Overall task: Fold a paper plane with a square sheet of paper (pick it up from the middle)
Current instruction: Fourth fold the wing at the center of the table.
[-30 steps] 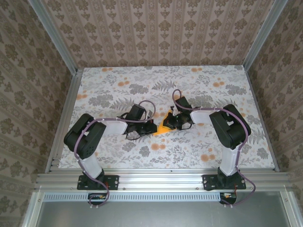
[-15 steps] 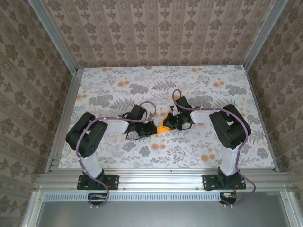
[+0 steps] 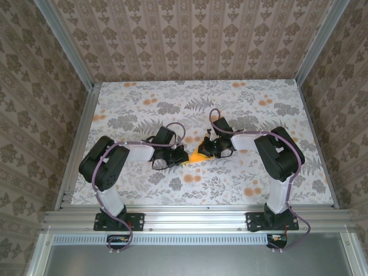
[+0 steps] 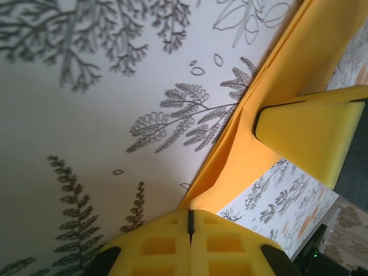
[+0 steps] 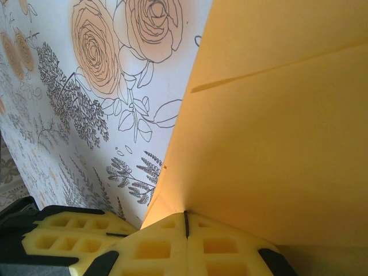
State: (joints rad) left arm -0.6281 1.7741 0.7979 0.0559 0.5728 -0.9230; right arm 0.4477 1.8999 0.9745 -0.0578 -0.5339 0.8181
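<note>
The paper [image 3: 198,156] lies near the middle of the surface [image 3: 241,103], but from above you get little of it. A small orange wedge shows between the two grippers, the rest is under them, and you cannot tell its outline.

In the left wrist view the paper [image 4: 299,52] is a folded band with layered edges. It runs from 1 o'clock, where the frame cuts it off, down to a narrow tip at 6 o'clock. In the right wrist view the paper [image 5: 276,132] covers the right half and is cut off at 12 and 3 o'clock, with the straight edge of an overlapping layer crossing it.

The left gripper [image 3: 185,154] sits at the paper's 9 o'clock. Close up, the left gripper [image 4: 190,217] has its jaws clenched, and the paper's tip reaches them. You cannot tell whether any paper is pinched between them.

The right gripper [image 3: 205,150] sits at the paper's 2 o'clock. Close up, the right gripper [image 5: 185,221] has its jaws pressed together at the paper's lower edge, with nothing visibly caught in the seam. One of its yellow fingers [image 4: 305,135] rests on the band in the left wrist view.
</note>
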